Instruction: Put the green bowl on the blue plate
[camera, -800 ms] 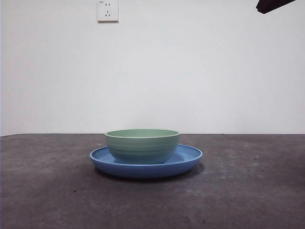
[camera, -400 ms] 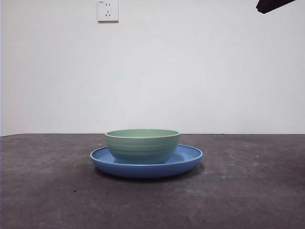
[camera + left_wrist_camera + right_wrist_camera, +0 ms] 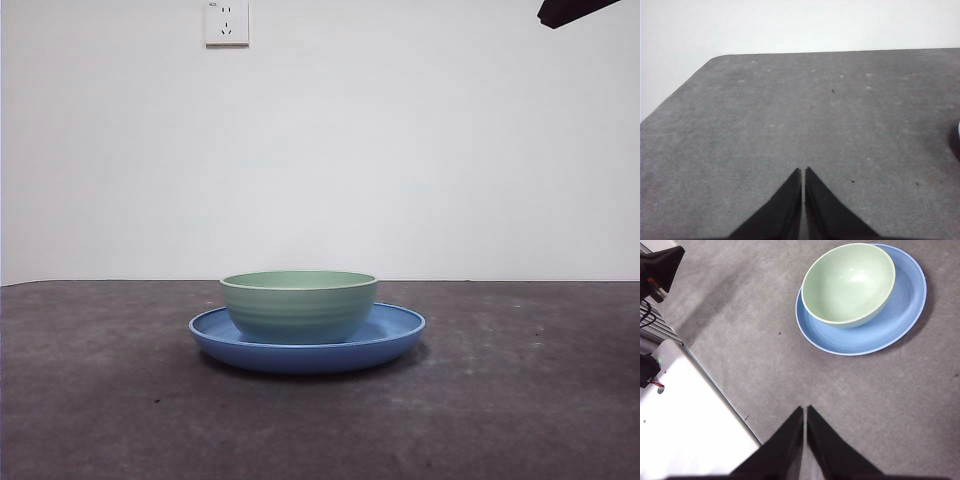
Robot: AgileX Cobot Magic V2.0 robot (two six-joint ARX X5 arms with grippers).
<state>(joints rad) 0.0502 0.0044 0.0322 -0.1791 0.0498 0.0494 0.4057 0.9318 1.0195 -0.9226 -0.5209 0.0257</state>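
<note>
Front view: the bowl sits upright inside the plate, its base on the plate's floor, a little toward the plate's left side. The plate lies flat on the grey bench. A white wall socket hangs high on the wall behind. Only a black tip of one of my arms shows at the top right corner, well clear of the dishes.

Left wrist view: my left end effector has its jaws pressed together, just a hairline slit between them, gripping nothing and touching nothing. Bare bench lies under it, and a sliver of the plate's blue edge peeks in at the frame's side.

Right wrist view: my right end effector is likewise closed tight and empty, hanging above the bench, well apart from the dishes. From here the bowl is seated in the plate, nearer one rim, leaving a wide blue crescent bare.
</note>
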